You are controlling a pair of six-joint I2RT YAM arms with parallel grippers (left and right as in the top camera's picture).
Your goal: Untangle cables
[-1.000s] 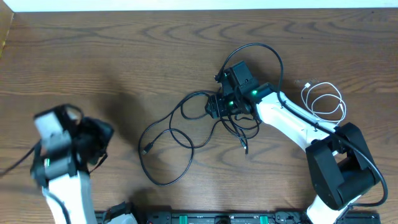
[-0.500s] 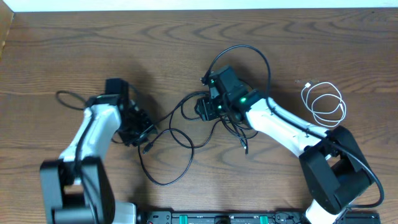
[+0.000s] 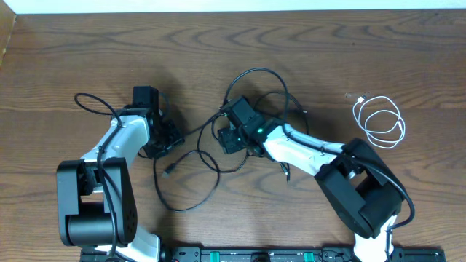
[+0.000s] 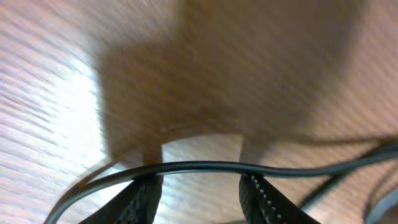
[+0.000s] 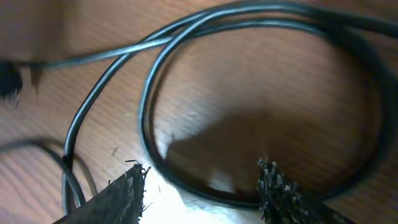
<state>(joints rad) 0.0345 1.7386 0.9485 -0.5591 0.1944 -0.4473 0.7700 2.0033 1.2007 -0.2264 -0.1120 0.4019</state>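
Right hand [image 5: 200,171] slid left; cables [image 4: 199,166] cross it and left hand [image 4: 200,183], both parted.

On my screen I see a brown wooden table [image 3: 87,58] with a dark grain that runs in long waves from left to right. Along its far edge there is a narrow white strip [image 3: 218,6]. In the far left corner a piece of lighter wood [image 3: 5,36] shows at the frame border. At the near edge lies a black rail [image 3: 255,255] with small green marks. In both wrist views the tabletop shows bright glare beside a dark, blurred shadow.
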